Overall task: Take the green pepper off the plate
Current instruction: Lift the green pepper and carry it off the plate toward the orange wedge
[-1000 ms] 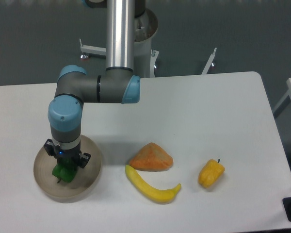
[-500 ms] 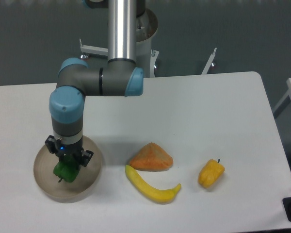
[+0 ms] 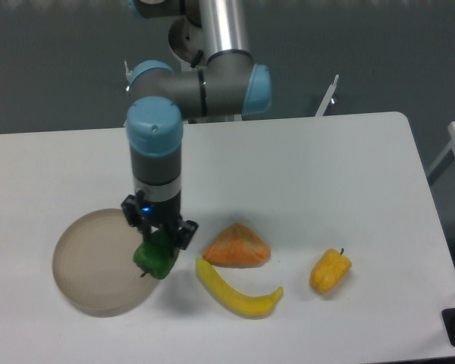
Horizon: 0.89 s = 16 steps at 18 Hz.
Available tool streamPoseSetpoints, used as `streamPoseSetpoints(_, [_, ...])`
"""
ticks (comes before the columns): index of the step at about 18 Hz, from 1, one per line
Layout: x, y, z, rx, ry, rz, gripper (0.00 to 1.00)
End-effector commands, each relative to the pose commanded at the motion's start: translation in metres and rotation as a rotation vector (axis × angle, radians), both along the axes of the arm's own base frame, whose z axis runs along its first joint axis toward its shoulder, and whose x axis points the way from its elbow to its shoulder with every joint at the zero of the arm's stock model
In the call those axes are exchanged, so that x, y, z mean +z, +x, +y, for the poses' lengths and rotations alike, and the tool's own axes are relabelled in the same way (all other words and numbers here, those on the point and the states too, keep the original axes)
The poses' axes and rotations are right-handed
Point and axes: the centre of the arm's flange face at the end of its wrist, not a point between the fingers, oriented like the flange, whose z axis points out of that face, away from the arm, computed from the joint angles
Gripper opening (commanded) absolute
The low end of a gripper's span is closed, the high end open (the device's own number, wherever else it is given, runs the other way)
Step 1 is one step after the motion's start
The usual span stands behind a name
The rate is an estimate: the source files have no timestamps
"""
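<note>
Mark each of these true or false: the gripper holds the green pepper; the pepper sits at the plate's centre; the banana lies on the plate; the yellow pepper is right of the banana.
1. The gripper holds the green pepper. True.
2. The pepper sits at the centre of the plate. False: it is in the gripper over the plate's right edge.
3. The banana lies on the plate. False: it lies on the table, right of the plate.
4. The yellow pepper is right of the banana. True.
</note>
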Motion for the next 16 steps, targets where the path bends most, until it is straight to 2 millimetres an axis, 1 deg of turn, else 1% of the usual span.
streamPoseSetpoints(1, [0.007,-0.005,-0.005,-0.023,-0.005,0.023,0.4])
streamPoseSetpoints(2, [0.009,-0.008,-0.008,-0.039,-0.013,0.027,0.4])
streamPoseSetpoints(4, [0.014,-0.024,-0.015,-0.05,-0.022,0.032,0.4])
streamPoseSetpoints(8, [0.016,-0.033,-0.018,-0.076,-0.027,0.042,0.4])
streamPoseSetpoints(11, [0.015,-0.034,-0.017,-0.075,-0.029,0.041,0.4])
streamPoseSetpoints(12, [0.013,-0.037,-0.018,-0.07,-0.031,0.04,0.4])
streamPoseSetpoints(14, [0.012,-0.051,-0.024,-0.049,-0.032,0.037,0.4])
streamPoseSetpoints(16, [0.009,-0.057,-0.027,-0.041,-0.038,0.036,0.4])
